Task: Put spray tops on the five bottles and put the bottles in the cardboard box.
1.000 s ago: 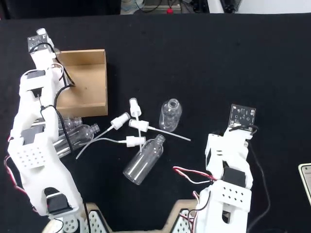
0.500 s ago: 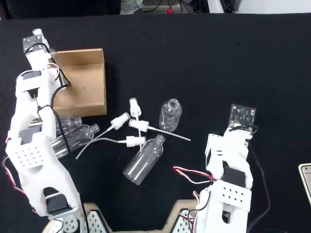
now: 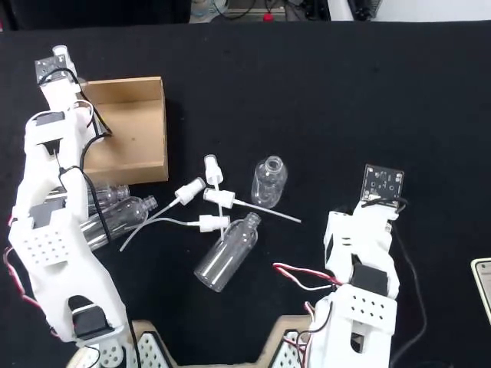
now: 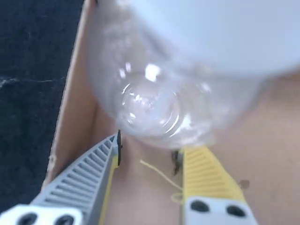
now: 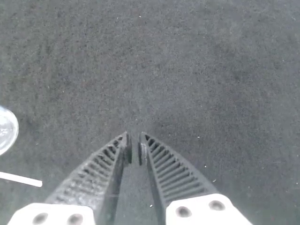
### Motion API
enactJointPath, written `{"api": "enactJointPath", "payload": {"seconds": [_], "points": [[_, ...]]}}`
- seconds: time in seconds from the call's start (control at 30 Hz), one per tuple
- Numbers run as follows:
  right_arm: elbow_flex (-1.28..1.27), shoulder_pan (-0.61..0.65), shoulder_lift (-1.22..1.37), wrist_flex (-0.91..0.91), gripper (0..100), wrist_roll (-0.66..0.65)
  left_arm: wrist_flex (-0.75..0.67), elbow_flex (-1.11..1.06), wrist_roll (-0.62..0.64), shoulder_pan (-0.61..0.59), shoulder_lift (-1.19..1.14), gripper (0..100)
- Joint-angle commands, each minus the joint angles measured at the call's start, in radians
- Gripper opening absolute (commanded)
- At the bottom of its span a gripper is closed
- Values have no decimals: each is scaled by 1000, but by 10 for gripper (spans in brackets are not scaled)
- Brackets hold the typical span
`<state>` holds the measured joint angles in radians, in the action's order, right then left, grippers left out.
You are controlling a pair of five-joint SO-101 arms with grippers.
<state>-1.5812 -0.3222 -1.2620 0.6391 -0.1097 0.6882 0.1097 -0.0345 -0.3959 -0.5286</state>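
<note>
Now the left gripper (image 4: 146,150) is hanging part-open inside the cardboard box (image 4: 75,117), gripping nothing, bottle (image 4: 150,103) at its tips; best lifting straight out. Right gripper (image 5: 134,145) is sitting closed, empty.

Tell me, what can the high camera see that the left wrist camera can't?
The high view adds loose bottles and spray tops lying on the black table. The left wrist view adds a close look at a clear bottle near the left gripper, cardboard behind it. Both share the cardboard box.
</note>
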Motion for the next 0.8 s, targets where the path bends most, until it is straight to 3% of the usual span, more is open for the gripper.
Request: {"api": "enactJointPath", "payload": {"seconds": [0.0, 0.77], "points": [[5, -8, -24, -29, 43, -9, -9, 65, 6, -19, 26, 202], [5, -8, -24, -29, 43, -9, -11, 97, 5, -18, 15, 202]]}}
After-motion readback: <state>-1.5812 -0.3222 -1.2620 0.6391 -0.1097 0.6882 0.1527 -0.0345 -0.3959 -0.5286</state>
